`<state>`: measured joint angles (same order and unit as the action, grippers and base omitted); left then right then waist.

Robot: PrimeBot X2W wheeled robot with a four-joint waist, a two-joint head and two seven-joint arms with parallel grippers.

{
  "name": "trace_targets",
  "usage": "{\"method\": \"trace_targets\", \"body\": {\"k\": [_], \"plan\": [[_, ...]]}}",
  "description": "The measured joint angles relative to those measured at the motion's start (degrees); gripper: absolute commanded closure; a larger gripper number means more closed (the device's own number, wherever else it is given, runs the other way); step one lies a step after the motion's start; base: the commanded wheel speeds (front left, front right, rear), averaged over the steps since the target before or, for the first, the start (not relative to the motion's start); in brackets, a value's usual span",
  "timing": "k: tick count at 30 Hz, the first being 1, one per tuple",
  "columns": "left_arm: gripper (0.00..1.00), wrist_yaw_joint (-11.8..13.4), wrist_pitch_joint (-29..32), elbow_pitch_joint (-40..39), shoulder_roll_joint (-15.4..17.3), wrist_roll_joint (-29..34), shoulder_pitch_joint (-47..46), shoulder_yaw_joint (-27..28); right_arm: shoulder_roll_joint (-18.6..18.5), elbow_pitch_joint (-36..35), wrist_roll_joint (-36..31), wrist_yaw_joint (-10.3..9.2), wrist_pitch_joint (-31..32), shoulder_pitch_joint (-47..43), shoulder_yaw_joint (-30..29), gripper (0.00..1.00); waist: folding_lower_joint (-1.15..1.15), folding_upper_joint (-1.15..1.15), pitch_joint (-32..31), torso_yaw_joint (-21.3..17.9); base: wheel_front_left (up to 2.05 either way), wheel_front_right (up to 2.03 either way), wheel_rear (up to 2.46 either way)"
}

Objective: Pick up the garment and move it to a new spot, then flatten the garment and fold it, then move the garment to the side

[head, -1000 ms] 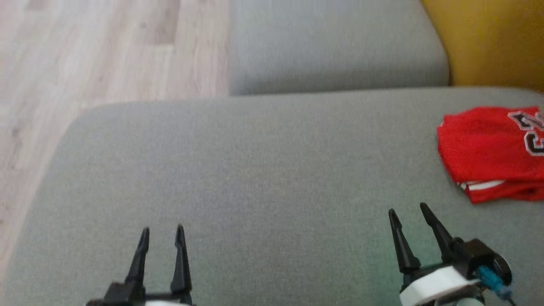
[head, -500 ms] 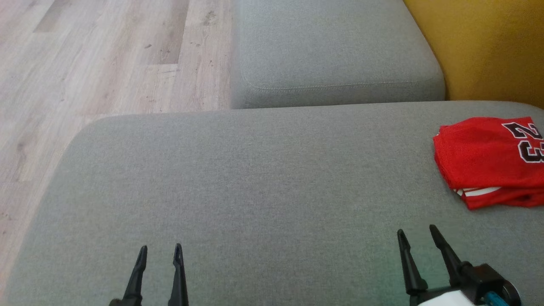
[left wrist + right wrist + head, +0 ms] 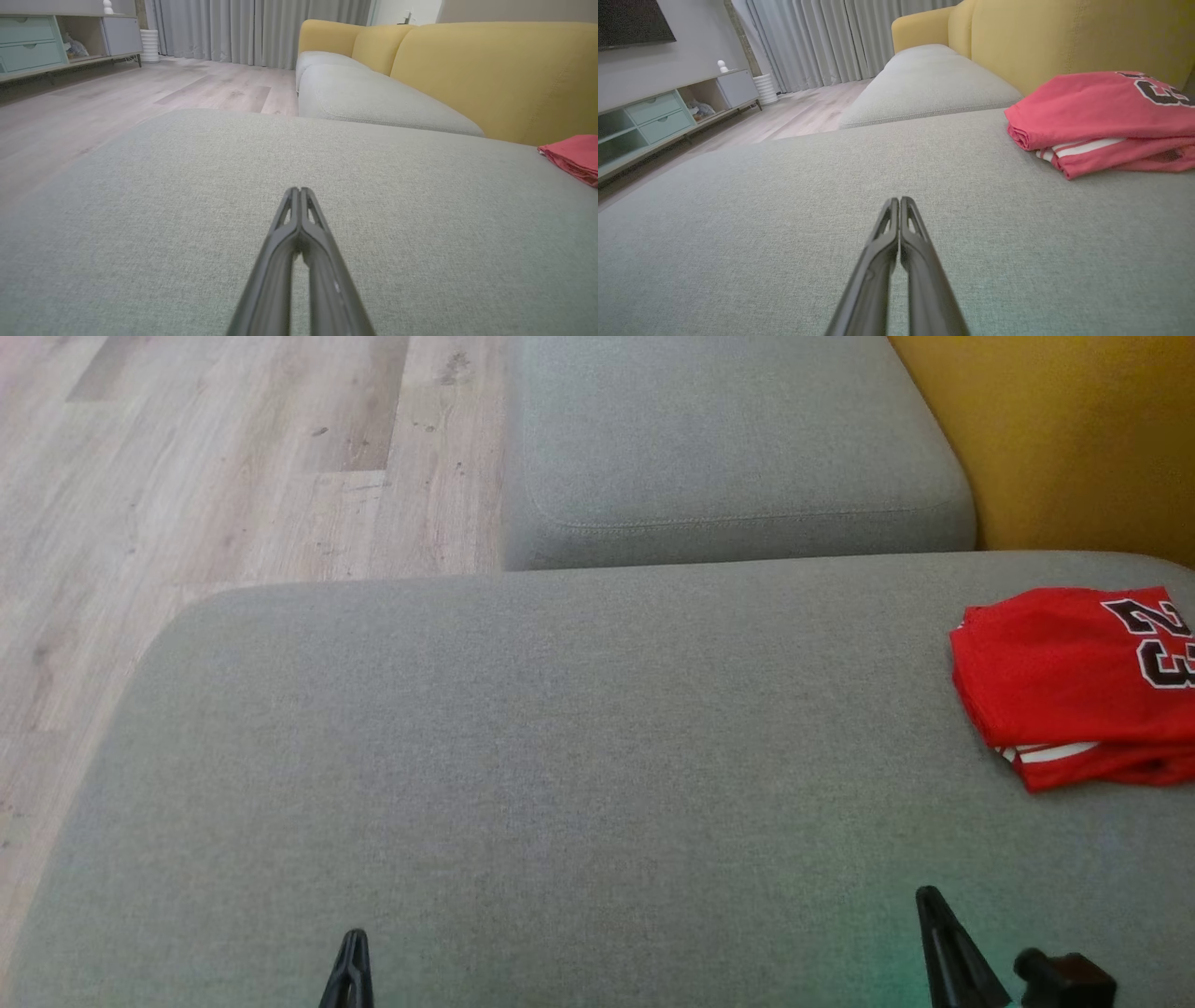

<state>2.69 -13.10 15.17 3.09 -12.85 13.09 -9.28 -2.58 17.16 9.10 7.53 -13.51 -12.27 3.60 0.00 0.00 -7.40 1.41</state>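
Note:
The garment [image 3: 1064, 681] is a red jersey with black-and-white lettering and white stripes, lying folded at the right edge of the grey seat cushion [image 3: 560, 756]. It also appears at the right of the right wrist view as the garment [image 3: 1101, 121] and as a red edge of the garment [image 3: 572, 156] in the left wrist view. My left gripper [image 3: 353, 957] sits at the bottom left, shut and empty, fingertips together [image 3: 299, 191]. My right gripper [image 3: 934, 910] is at the bottom right, shut on nothing [image 3: 900, 200], well short of the jersey.
A second grey cushion [image 3: 728, 439] lies beyond the seat, with the yellow sofa back [image 3: 1074, 439] to the right. Wooden floor [image 3: 187, 476] runs along the left. A low cabinet [image 3: 658, 121] and grey curtains [image 3: 822, 42] stand across the room.
Both grippers have gone from open to shut and have drawn back toward the bottom edge. The head camera shifted slightly.

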Motion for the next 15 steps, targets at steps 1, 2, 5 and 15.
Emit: {"method": "trace_targets", "body": {"k": [1, 2, 5, 15], "plan": [[1.0, -0.25, 0.03, 0.0, 0.0, -0.66, -0.02, 0.05, 0.0, 0.0, 0.71, 0.0, 0.2, 0.01, -0.07, 1.0, 0.0, 0.0, 0.06, -0.01, 0.0, 0.0, 0.0], [1.0, -0.26, 0.44, 0.0, 0.0, -1.35, -0.06, 0.08, 0.0, 0.0, 1.43, 0.0, 0.49, 0.01, -0.13, 1.0, 0.0, 0.0, 0.13, -0.03, 0.0, 0.0, 0.0], [1.0, -0.54, 1.01, 0.01, 0.0, -3.38, -0.26, 0.22, 0.0, 0.0, 3.64, 0.0, 0.97, 0.05, -0.3, 1.0, 0.0, 0.0, 0.33, -0.06, 0.0, 0.0, 0.0], [1.0, -1.2, 2.46, 0.02, -0.01, -9.44, -1.69, 1.71, -0.01, -0.02, 10.18, 0.0, 2.3, 1.71, -0.69, 1.0, 0.0, 0.0, 0.92, -0.17, 0.0, 0.0, 0.0]]}}
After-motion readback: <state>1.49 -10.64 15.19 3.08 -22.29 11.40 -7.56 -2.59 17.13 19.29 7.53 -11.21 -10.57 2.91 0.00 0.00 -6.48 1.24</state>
